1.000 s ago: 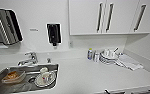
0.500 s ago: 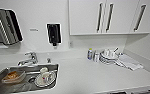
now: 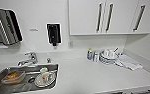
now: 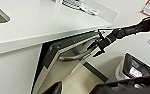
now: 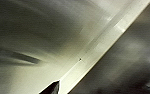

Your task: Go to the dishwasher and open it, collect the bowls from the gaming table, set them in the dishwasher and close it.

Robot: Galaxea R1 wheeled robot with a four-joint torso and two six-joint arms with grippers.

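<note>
In the left wrist view the dishwasher (image 4: 66, 62) stands under the white counter with its steel door tilted partly outward and a dark gap along the top. My right gripper (image 4: 99, 45) reaches in on its dark arm and sits at one end of the bar handle (image 4: 72, 57). The right wrist view is pressed close to the brushed steel panel (image 5: 41, 37). A sliver of the dishwasher front (image 3: 141, 92) peeks below the counter edge in the head view. The gaming table is out of view.
A steel sink (image 3: 6, 86) with a tap (image 3: 28, 58) holds white crockery and an orange item. More white crockery (image 3: 108, 56) and a cloth (image 3: 128, 63) lie on the counter (image 3: 91, 77). Upper cabinets (image 3: 103, 17) hang above. A bin (image 4: 136, 70) stands beside the dishwasher.
</note>
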